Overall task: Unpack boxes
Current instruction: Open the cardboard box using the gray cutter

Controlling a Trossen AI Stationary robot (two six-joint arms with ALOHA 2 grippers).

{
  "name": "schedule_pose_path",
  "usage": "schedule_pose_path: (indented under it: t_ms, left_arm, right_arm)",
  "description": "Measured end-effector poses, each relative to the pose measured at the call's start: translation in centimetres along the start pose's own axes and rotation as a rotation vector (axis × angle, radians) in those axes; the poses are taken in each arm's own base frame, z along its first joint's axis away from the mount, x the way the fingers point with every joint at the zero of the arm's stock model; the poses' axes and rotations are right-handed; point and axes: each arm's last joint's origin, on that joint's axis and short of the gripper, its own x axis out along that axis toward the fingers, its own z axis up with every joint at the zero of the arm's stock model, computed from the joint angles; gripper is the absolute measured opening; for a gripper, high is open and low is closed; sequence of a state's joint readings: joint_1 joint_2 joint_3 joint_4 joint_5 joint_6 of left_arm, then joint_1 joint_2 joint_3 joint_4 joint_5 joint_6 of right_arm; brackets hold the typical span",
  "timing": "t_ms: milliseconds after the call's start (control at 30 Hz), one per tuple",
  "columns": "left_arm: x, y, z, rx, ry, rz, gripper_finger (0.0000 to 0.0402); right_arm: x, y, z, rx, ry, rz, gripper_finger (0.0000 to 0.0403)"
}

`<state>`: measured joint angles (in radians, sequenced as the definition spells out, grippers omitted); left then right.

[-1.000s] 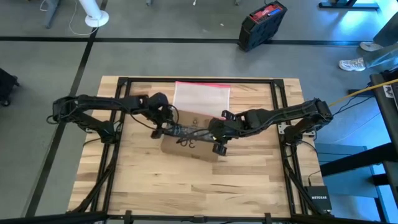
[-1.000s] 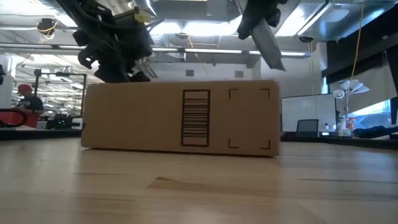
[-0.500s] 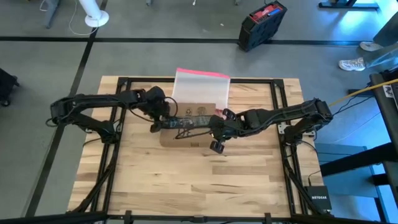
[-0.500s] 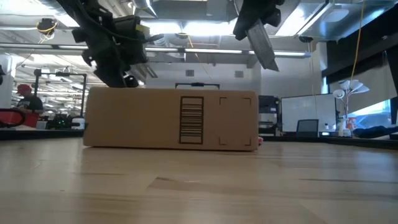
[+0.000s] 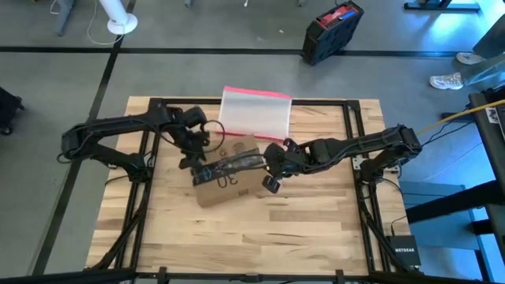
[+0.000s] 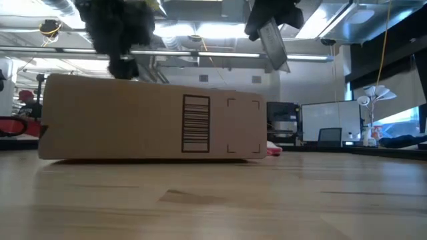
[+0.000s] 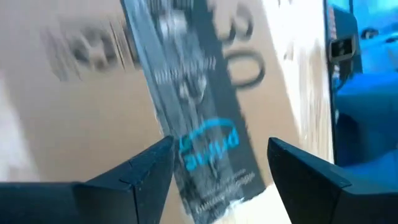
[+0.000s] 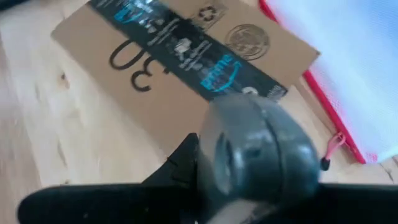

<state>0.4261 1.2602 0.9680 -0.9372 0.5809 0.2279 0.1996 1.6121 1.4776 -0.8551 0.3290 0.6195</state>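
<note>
Box (image 5: pixel 227 179) lies flat near the middle of the worktop (image 5: pixel 316 237), both grippers above it.
Its black printed tape strip (image 5: pixel 233 165) faces up and runs the length of the lid; its far corner is just beside the clear pouch with a pink-red edge (image 5: pixel 254 113) at the worktop's far edge. The left gripper (image 5: pixel 192 156) hovers over the box's left end, fingers (image 7: pixel 134 180) spread wide with nothing between them. The right gripper (image 5: pixel 271 178) hangs at the box's right end, fingers nearly together; whether it holds anything I cannot tell.
</note>
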Motion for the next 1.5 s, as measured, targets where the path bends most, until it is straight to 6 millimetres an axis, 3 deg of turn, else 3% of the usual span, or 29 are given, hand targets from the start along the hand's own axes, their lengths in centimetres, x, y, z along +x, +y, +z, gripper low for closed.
schedule_pose_path:
  t_ms: [100,200,467,667,867,1167,1500]
  left_arm:
    - [-1.9,-0.8,1.2,0.055,-0.090,0.089,0.0249]
    - [-2.6,-0.5,1.3,0.069,-0.098,0.260,0.0249]
    - [-1.3,3.8,-0.5,-0.086,-0.091,0.305,0.0249]
    - [0.3,5.5,-3.3,-0.243,-0.054,0.180,0.0249]
    - [1.5,4.7,-5.1,-0.309,0.059,0.082,0.0249]
    - [2.6,2.1,-5.1,-0.274,0.140,-0.059,0.0249]
    - [3.6,-0.8,-5.9,-0.248,0.311,-0.168,0.0249]
  right_arm:
    - [0.0,0.3,-0.2,0.057,-0.027,-0.035,0.0066]
    - [-0.1,0.6,-0.4,0.127,-0.051,-0.052,0.0066]
    - [1.4,2.2,-2.6,0.297,-0.144,-0.041,0.0066]
    - [2.7,3.0,-4.6,0.410,-0.250,-0.036,0.0066]
    - [3.0,3.0,-5.0,0.447,-0.330,-0.075,0.0064]
    - [2.2,2.5,-4.2,0.501,-0.525,-0.180,0.0063]
    - [3.1,0.6,-2.9,0.562,-0.591,-0.269,0.0066]
